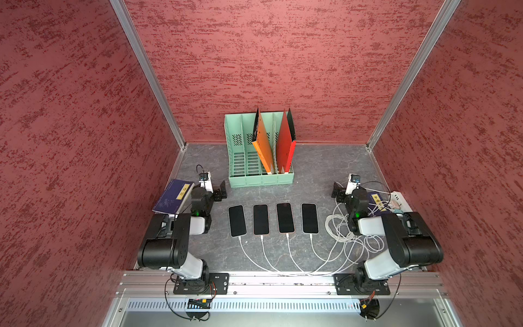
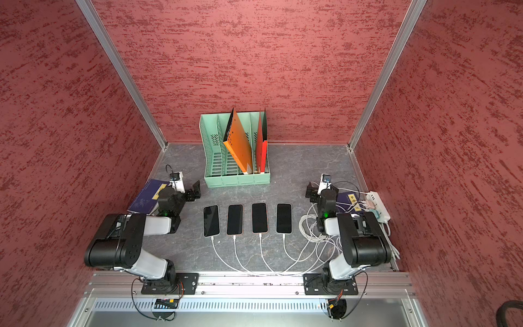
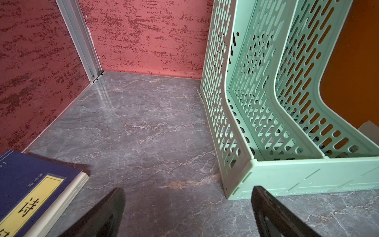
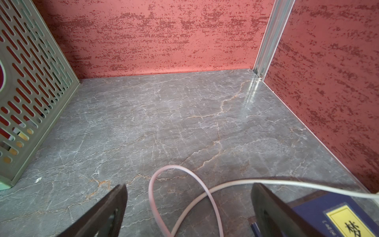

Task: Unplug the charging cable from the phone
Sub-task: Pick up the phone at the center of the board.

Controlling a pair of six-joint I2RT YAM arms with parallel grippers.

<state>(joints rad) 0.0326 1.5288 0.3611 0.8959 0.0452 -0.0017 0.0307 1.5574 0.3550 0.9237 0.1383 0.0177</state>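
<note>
Several dark phones lie side by side, screens up, mid-table in both top views, from the leftmost phone [image 1: 237, 220] to the rightmost phone [image 1: 310, 218]. Each has a white charging cable [image 1: 249, 252] plugged into its near end. The cables run to a loose coil [image 1: 339, 226] by the right arm. My left gripper [image 1: 222, 191] is open, left of and behind the row, with bare table between its fingers [image 3: 110, 213]. My right gripper [image 1: 336, 194] is open, right of the row. It hangs over a pink cable loop [image 4: 152, 184] and a white cable [image 4: 225, 185], holding neither.
A green file rack [image 1: 260, 179] with orange and red folders stands at the back centre. A blue book [image 1: 172, 199] lies by the left arm, and another blue book [image 1: 377, 202] and a white power strip [image 1: 400, 202] by the right. Red walls close three sides.
</note>
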